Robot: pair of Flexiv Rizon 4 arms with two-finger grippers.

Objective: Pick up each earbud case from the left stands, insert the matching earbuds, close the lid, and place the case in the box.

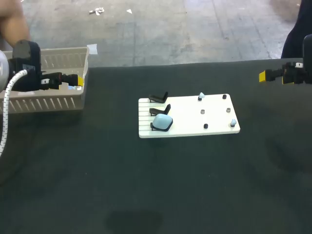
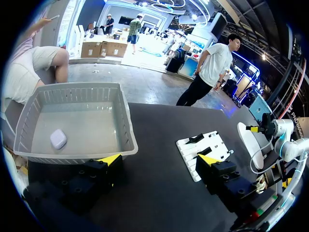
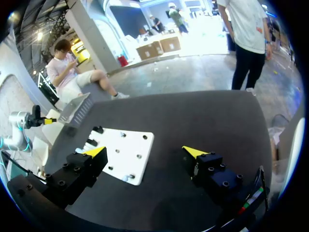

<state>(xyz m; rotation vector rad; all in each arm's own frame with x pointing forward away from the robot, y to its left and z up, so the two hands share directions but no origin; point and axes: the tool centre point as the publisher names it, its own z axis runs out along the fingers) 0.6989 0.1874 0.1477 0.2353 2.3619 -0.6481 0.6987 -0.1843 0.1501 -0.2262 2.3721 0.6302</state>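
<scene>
One case [image 2: 58,139] in box [image 2: 126,130], L hand [image 2: 159,159] near it, fingers [image 2: 99,176] apart

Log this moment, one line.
left jaws open at box | right jaws open | pale case in box | blue case on stand

We see a broad desk [image 1: 161,195] covered from edge to edge in matte black, evenly lit from above, with a faint darker shadow [image 1: 134,219] near its front edge.
</scene>
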